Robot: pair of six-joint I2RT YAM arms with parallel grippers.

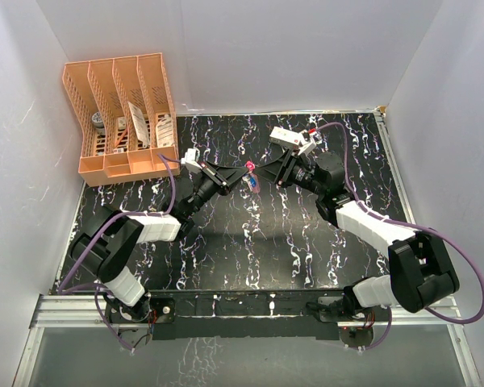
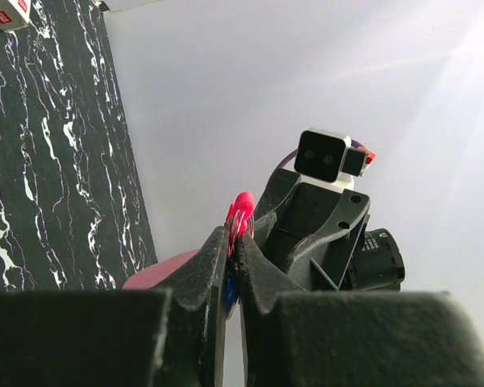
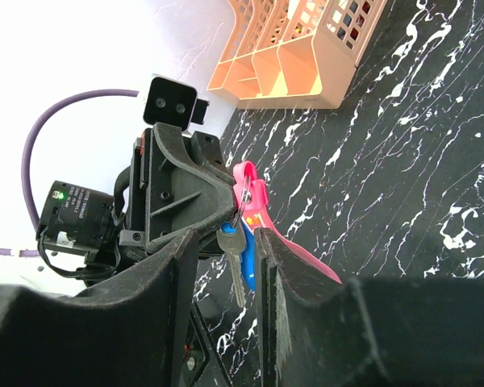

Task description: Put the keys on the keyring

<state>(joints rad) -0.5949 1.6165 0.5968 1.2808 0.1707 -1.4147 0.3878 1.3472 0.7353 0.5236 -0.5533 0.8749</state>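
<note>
Left tool clenches pink key. Right tool, at its 3 o'clock, stands parted around hanging blue-headed key.

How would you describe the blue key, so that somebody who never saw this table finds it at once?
Find the middle of the black marbled table, where the left gripper and right gripper face each other. Between them hangs the blue key, just beside the pink key. It is the blue thing there with a pale metal blade.

Left gripper, right gripper meet at keys
</note>
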